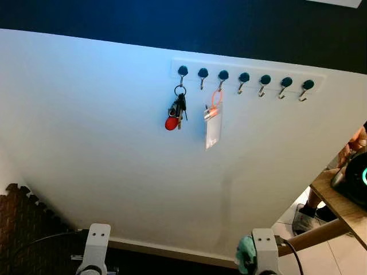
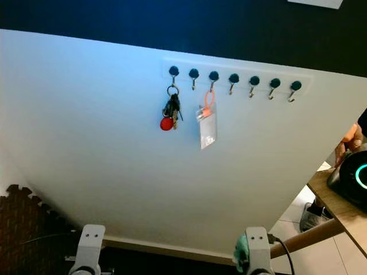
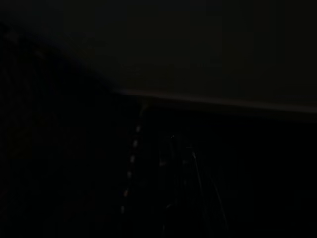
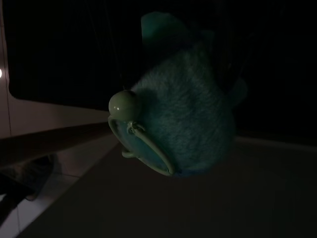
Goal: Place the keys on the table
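A bunch of keys [image 1: 177,110] with a red fob hangs from the first hook of a white hook rack [image 1: 246,77] on the white wall, well above and ahead of both arms. My right arm [image 1: 265,252] is low at the bottom edge. In the right wrist view, my right gripper [image 4: 171,34] holds a teal furry purse [image 4: 185,124] with a pale green clasp, which hangs in the air. My left arm [image 1: 94,247] hangs idle, and its wrist view is nearly black.
A clear badge holder [image 1: 213,127] on an orange loop hangs from the third hook. A wooden table [image 1: 338,209] with a black device [image 1: 354,179] stands at the right. A person's hand [image 1: 355,143] and shoes [image 1: 307,217] are beside it. Dark foam mat [image 1: 23,223] lies at lower left.
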Robot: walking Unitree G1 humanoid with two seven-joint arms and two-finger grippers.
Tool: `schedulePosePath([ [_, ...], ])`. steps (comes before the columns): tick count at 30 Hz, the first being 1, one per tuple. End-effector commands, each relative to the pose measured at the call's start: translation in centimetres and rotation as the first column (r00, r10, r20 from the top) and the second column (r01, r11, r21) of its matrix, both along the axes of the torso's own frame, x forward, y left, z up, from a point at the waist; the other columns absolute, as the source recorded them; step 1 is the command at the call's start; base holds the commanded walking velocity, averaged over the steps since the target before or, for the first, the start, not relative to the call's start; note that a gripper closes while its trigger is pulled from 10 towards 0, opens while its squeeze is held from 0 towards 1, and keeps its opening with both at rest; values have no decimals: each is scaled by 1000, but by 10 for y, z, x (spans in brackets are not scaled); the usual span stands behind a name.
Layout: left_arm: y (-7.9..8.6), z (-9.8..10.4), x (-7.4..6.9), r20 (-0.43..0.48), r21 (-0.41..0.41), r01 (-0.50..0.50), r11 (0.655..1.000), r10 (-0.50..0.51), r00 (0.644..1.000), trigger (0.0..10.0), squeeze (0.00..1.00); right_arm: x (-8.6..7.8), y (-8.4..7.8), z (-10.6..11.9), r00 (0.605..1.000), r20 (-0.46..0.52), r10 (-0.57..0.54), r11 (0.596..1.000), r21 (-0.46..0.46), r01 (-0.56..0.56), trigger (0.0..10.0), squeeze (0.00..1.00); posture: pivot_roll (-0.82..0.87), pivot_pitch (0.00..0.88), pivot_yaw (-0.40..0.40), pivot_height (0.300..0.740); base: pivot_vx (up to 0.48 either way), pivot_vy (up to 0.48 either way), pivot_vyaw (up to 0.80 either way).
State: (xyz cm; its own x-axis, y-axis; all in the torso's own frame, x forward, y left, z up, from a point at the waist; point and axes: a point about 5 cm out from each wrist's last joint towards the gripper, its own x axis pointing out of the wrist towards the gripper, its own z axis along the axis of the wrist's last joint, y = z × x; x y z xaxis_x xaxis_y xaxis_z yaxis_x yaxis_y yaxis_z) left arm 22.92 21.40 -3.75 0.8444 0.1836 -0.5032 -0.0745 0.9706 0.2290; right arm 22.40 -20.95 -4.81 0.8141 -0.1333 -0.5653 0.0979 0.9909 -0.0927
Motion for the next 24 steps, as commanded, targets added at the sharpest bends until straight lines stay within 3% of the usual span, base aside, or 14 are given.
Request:
schedulePosePath([
  [1, 5, 0, -1, -1, 24, -8, 1000, 8, 1000, 10000, 0, -5, -6, -2, 999, -11, -32, 999, 2, 32, 10000, 0, 81, 36, -74, 740, 0, 0, 0],
  [11, 13, 0, -2, 2, 22, -47, 999, 47, 999, 10000, 0, -15, -8, -8, 999, -34, -36, 999, -16, 36, 10000, 0, 83, 30, -70, 740, 0, 0, 0],
  [18, 14, 0, -3, 5, 25, -35, 999, 35, 999, 10000, 0, -14, -7, -8, 999, -34, -36, 999, -10, 36, 10000, 0, 89, 35, -70, 740, 0, 0, -755],
  [24, 8, -3, -6, -1, 5, -11, 1000, 11, 1000, 10000, 0, -13, -5, -8, 999, -37, -32, 999, 0, 32, 10000, 0, 93, 37, -71, 740, 0, 0, -179],
])
